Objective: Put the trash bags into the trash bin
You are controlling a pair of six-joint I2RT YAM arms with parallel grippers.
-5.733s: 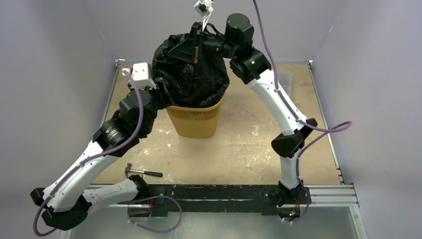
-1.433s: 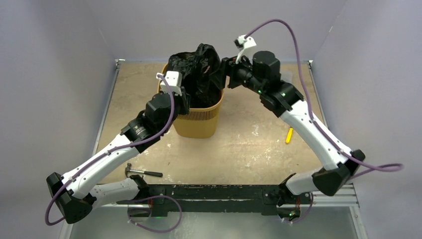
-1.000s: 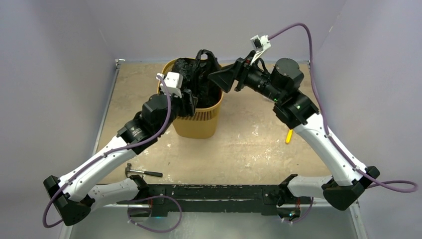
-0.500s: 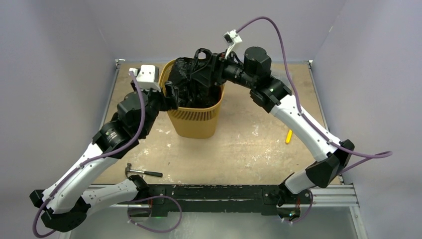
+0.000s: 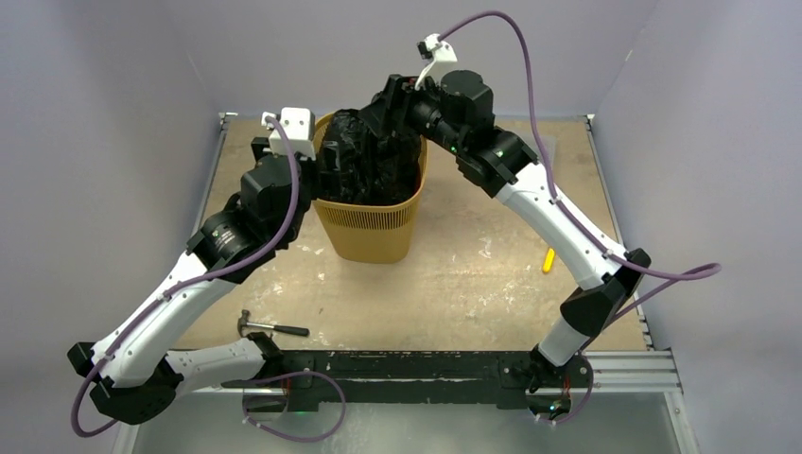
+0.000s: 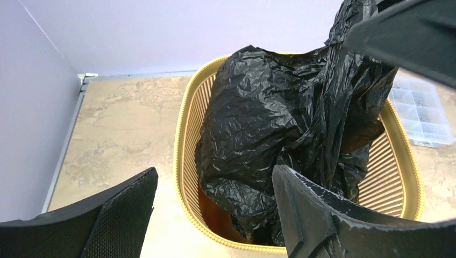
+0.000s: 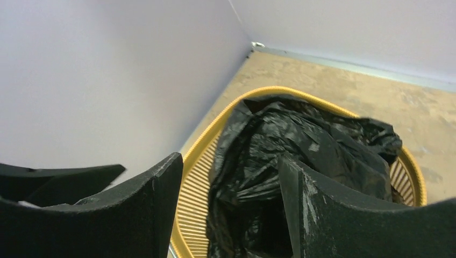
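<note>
The orange-yellow mesh trash bin (image 5: pixel 369 227) stands at the back middle of the table. The glossy black trash bag (image 5: pixel 367 161) is bunched inside it, and its top rises above the rim. My left gripper (image 5: pixel 315 168) hovers open at the bin's left rim (image 6: pixel 180 145), and nothing lies between its fingers (image 6: pixel 126 212). My right gripper (image 5: pixel 390 102) hangs open over the back of the bag (image 7: pixel 306 145). Its fingers (image 7: pixel 158 201) straddle a raised fold without pinching it. In the left wrist view that fold (image 6: pixel 349 59) reaches up beside one of the right gripper's fingers.
A hammer (image 5: pixel 274 327) lies near the front left. A small yellow object (image 5: pixel 549 257) lies to the right of the middle. A clear compartment box (image 6: pixel 425 110) sits behind the bin on the right. Lilac walls close in the back and both sides.
The bag has sunk from high above the bin down into it. My left gripper stayed at the rim and opened wider. My right gripper came down and opened over the bag.
</note>
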